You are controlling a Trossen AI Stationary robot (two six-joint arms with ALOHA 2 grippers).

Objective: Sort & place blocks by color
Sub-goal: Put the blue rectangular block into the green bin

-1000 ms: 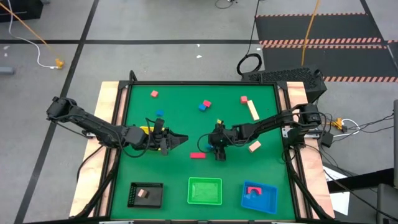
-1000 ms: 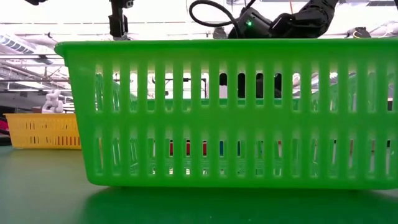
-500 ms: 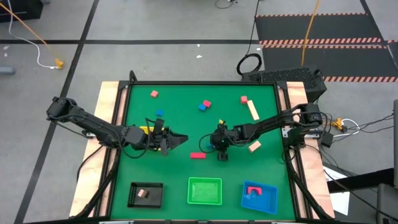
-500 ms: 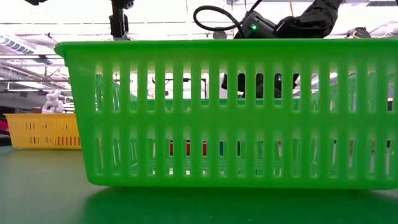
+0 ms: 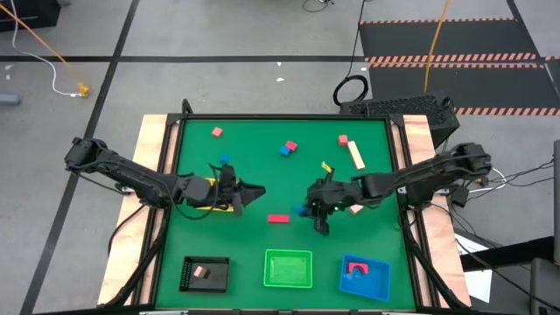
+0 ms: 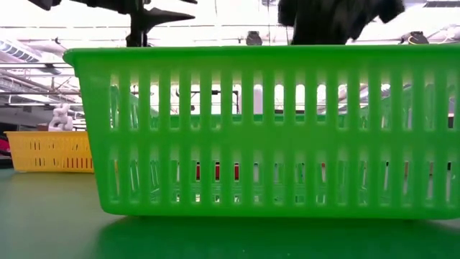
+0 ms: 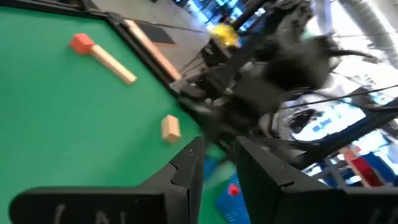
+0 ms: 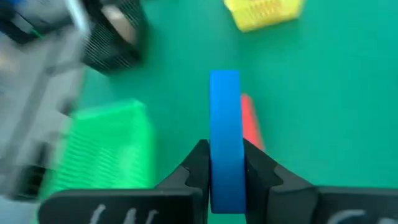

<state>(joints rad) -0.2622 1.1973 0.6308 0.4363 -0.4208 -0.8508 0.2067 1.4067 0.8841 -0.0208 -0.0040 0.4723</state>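
Gripping a blue block point(image 8: 225, 140) between its two fingers, the right gripper point(image 5: 317, 213) hangs over the middle of the green table point(image 5: 254, 149), just to the right of a flat red bar point(image 5: 278, 219) that lies on the mat. The right wrist view shows the blue block standing on edge in the pinch, with the red bar directly beyond it, the green tray point(image 8: 106, 146) to one side and the yellow tray point(image 8: 264, 12) farther off.

The left gripper point(image 5: 249, 195) is held over the left half of the table, beside the yellow tray point(image 5: 208, 184). Its fingers point(image 7: 186, 168) stand slightly parted with a narrow gap, and nothing is seen between them.

Blocks remaining on the mat:
- a pink cube point(image 5: 217, 132) near the far left corner;
- a small blue block point(image 5: 225, 160) beyond the left gripper;
- a red cube and a blue cube point(image 5: 287, 148) touching each other at the far middle;
- a red cube point(image 5: 343, 139) at the end of a long wood bar point(image 5: 356, 157) on the far right;
- a short wood block point(image 5: 357, 207) near the right arm, partly covered by it.

Trays along the near edge:
- black tray point(image 5: 204, 274), holding one wood block point(image 5: 202, 272);
- green tray point(image 5: 288, 269), no contents seen;
- blue tray point(image 5: 365, 276), holding a pink piece point(image 5: 356, 266).

The low view is filled by the slotted wall of the green tray point(image 6: 251, 129); both arms show only as dark shapes above its rim.
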